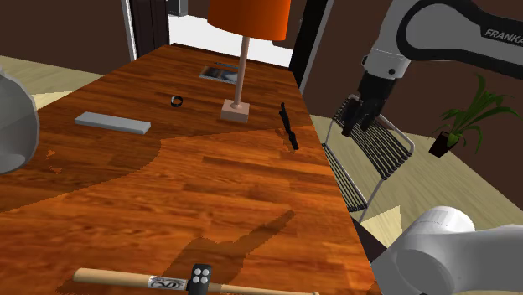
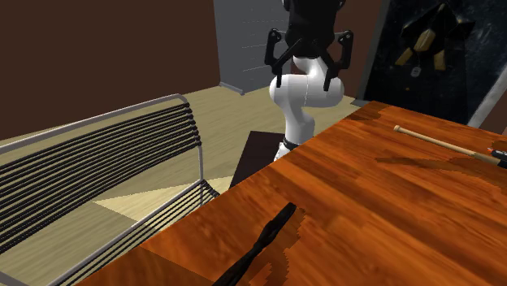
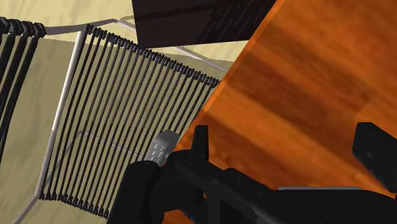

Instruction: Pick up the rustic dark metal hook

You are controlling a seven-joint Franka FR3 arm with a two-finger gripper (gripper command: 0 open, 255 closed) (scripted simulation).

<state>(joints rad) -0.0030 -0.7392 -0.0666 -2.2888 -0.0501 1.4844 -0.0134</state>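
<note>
Dark hook lies untouched on the table at lower centre; the gripper hangs upper centre, jaws spread and empty, well apart. Approach and grasp all remain.

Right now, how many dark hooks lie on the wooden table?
1. The dark hook lies near the table's edge, at the shoulder view's right of the lamp base. Another could hide behind the lamp.

Even, moderately bright light lies on the glossy orange-brown wooden tabletop. In the shoulder view, darker shadow patches with jagged, stepped edges spread across it. In the second exterior view the slim black hook casts a short, saw-toothed shadow just beside itself.
</note>
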